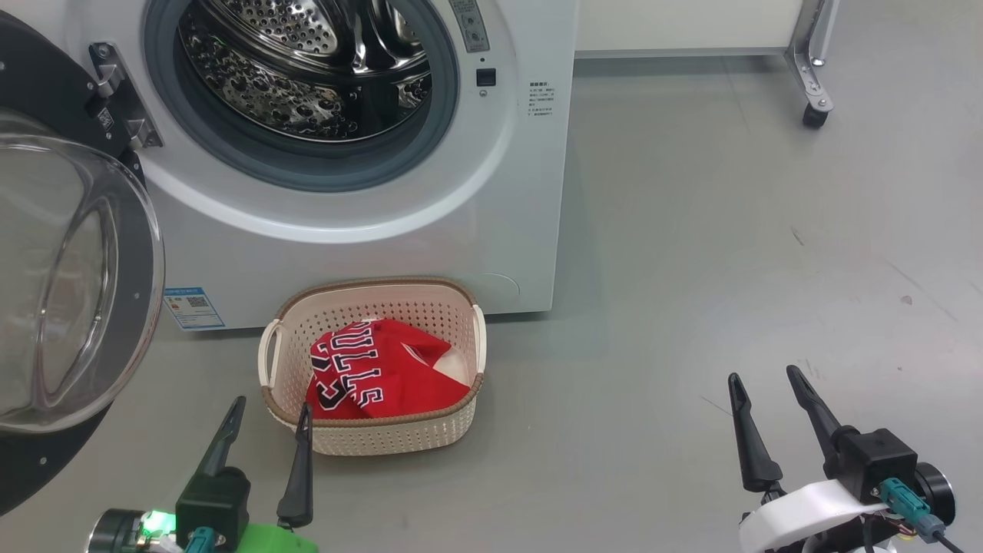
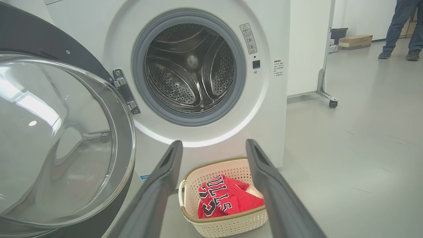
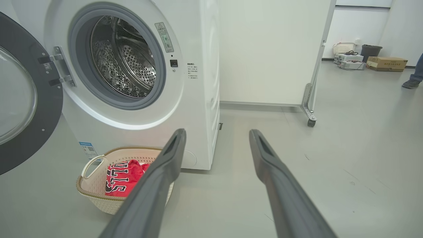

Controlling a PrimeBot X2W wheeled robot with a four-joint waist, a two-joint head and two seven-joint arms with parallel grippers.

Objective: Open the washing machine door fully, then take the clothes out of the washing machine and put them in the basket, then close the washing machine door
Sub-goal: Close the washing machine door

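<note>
We saw the washing machine door (image 1: 69,284) standing wide open at nine o'clock of the washing machine (image 1: 369,230). The clothes (image 1: 376,372) lay in the basket (image 1: 384,438) at its six o'clock. Our left gripper (image 1: 273,403) and right gripper (image 1: 763,373) both gaped, holding nothing.

Looks like a robotics lab or test hall, not a home: bare grey floor (image 1: 729,230), washing machine (image 1: 499,230) freestanding beside a white partition (image 3: 271,49) on castors (image 3: 310,123), cardboard box (image 3: 386,62), dark bin (image 3: 370,51) and loose equipment (image 3: 350,62) by the far wall, person's legs (image 2: 401,26) far right.
</note>
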